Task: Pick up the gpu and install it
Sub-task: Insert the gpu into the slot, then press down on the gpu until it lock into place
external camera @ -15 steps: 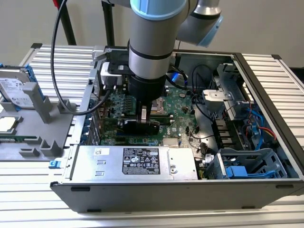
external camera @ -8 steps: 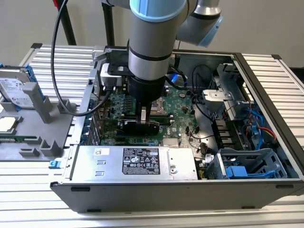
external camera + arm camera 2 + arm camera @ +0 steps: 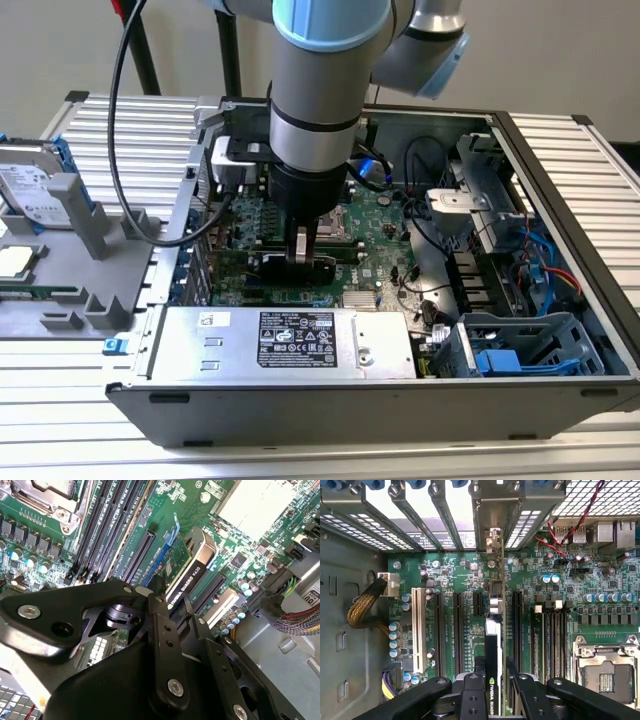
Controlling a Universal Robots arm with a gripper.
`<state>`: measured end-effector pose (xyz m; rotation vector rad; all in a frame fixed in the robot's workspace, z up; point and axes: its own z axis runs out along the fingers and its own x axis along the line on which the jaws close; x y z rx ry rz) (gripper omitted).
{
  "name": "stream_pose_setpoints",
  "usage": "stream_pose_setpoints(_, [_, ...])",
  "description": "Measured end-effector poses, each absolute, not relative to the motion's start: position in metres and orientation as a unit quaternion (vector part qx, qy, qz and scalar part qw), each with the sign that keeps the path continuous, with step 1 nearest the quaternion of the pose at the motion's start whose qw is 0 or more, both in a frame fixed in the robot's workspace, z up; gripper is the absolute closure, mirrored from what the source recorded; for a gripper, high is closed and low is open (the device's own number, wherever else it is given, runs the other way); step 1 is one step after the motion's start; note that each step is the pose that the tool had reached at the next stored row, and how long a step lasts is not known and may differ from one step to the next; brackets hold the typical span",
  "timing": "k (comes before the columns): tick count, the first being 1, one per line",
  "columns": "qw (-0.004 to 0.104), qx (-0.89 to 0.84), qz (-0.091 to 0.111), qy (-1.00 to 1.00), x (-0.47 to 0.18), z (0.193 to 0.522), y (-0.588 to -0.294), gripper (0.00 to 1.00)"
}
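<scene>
The gpu point(image 3: 492, 640) stands on edge over the green motherboard point(image 3: 455, 570), along the row of long black expansion slots. Its black cover point(image 3: 192, 575) shows in the second wrist view, and its silver bracket end point(image 3: 493, 539) reaches the case's rear slot openings. My gripper point(image 3: 494, 669) is shut on the gpu, with one black finger on each face of the card. In the exterior view the gripper point(image 3: 308, 258) is down inside the open computer case, low over the motherboard point(image 3: 385, 225), with the dark card point(image 3: 285, 266) under it.
A silver power supply point(image 3: 290, 340) lies along the case's near side. A blue drive cage point(image 3: 520, 345) and cables point(image 3: 420, 165) sit at the exterior view's right. A grey fixture with a hard drive point(image 3: 35, 190) stands outside the case on the left. The CPU socket point(image 3: 605, 672) is beside the memory slots.
</scene>
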<state>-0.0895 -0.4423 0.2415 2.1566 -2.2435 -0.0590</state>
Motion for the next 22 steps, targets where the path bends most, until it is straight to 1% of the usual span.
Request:
stream_pose_setpoints(3, [0.013, 0.693, -0.019, -0.721, -0.089, 0.240, -0.442, 1.00])
stream_pose_setpoints(4, [0.013, 0.693, -0.019, -0.721, -0.089, 0.240, -0.442, 0.00])
stream_pose_setpoints(7, [0.014, 0.693, -0.019, -0.721, -0.089, 0.243, -0.442, 0.00])
stream_pose_setpoints(14, [0.014, 0.693, -0.019, -0.721, -0.089, 0.274, -0.442, 0.00])
stream_pose_setpoints(19, [0.014, 0.693, -0.019, -0.721, -0.089, 0.280, -0.442, 0.00])
stream_pose_setpoints(20, [0.014, 0.693, -0.019, -0.721, -0.089, 0.280, -0.442, 1.00])
stream_pose_setpoints(22, [0.014, 0.693, -0.019, -0.721, -0.089, 0.280, -0.442, 1.00])
